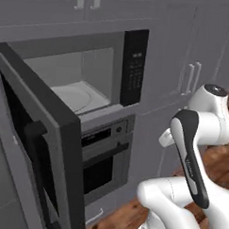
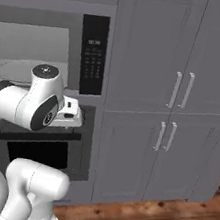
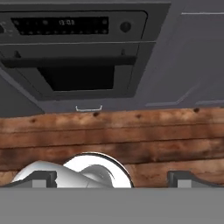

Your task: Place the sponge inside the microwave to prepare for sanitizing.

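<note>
Grey microwave (image 1: 90, 73) stood with its door (image 1: 37, 146) swung wide, baring the round turntable (image 1: 77, 97) for loading. Below it sat the oven (image 3: 74, 52). Hand (image 3: 112, 178) hung released, fingers apart and grasping nothing, aimed at the wood floor (image 3: 144, 135); the sponge's whereabouts could not be told.

Even, soft rendered light with no glare; the microwave (image 1: 80, 82) interior is pale, the oven (image 3: 78, 74) window dark. Edges look slightly soft and low-resolution; shadows are faint.
</note>
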